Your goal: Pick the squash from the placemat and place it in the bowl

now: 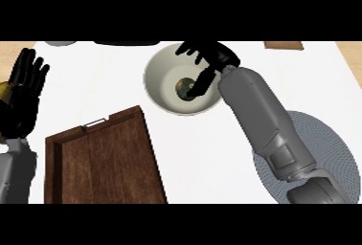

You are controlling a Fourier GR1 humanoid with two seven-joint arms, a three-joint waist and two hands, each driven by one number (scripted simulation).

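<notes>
The squash (185, 87), dark green and mottled, lies inside the pale bowl (161, 72) at the counter's upper middle. My right hand (210, 54) hovers over the bowl's right rim, its fingers spread and relaxed. Its thumb points down beside the squash, and I cannot tell whether it touches. The grey round placemat (326, 139) lies at the right, partly under my right forearm, with nothing showing on it. My left hand (23, 93) rests open at the left edge, fingers up.
A dark wooden tray (106, 158) with a raised rim fills the lower left. At the far edge sit a grey object (61, 43), a black object (127, 43) and a wooden board (284, 45). A small yellow thing (4, 89) shows by my left hand.
</notes>
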